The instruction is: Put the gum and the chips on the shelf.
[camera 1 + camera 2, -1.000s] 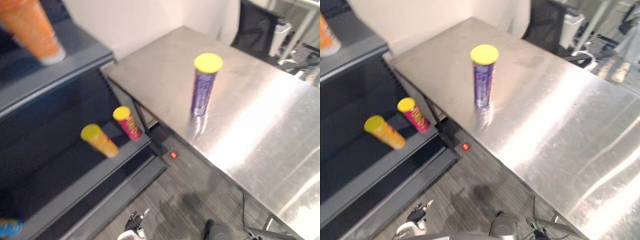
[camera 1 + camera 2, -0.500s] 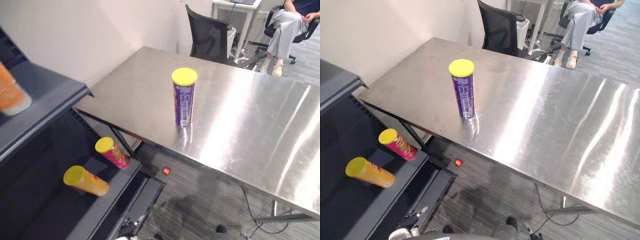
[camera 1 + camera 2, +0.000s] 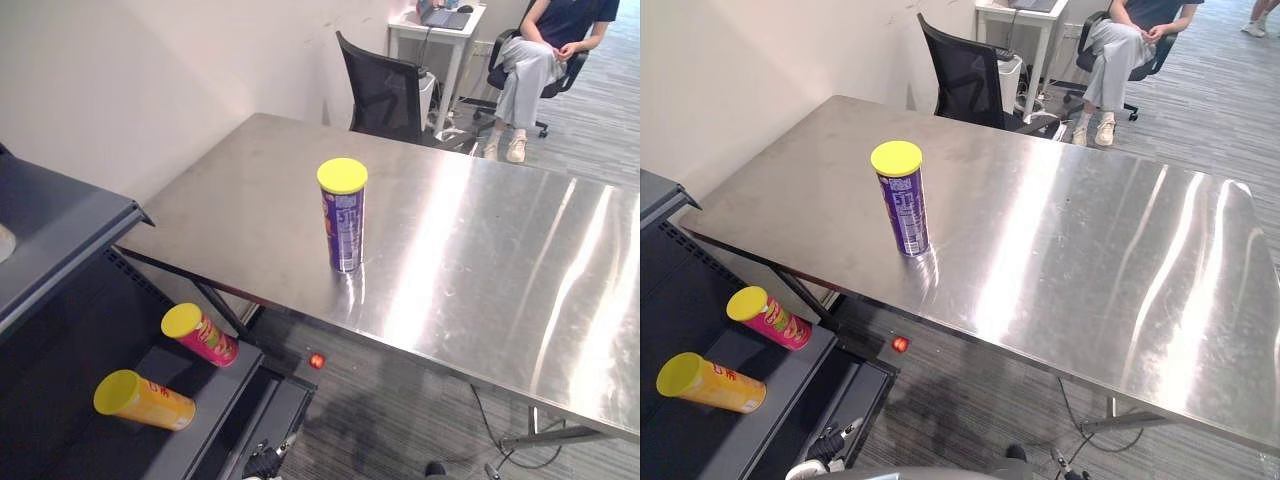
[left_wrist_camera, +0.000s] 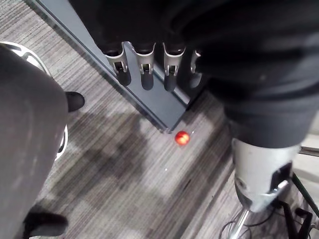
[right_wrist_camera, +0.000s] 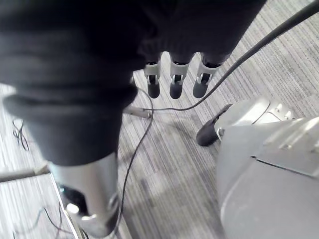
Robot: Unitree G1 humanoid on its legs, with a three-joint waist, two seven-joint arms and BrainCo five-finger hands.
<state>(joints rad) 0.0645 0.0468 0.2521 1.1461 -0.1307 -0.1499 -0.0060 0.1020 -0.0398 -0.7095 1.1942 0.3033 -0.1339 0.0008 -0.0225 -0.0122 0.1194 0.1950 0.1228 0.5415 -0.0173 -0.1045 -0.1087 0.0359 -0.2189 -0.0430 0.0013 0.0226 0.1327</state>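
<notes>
Stainless-steel bench keeps the upright purple yellow-lidded chips can ready for grasping, well apart from the left hand and right hand, whose straight, slightly parted fingers hold nothing.

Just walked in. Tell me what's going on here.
A humanoid robot is meant to stock a shelf, but nothing is being handled right now. Its left hand and right hand hang over the floor, open and empty. A purple chips can with a yellow lid stands upright on the steel table, untouched. On a low board of the dark shelf beside it, a pink can and an orange can stand upright. A person sits in the background.
</notes>
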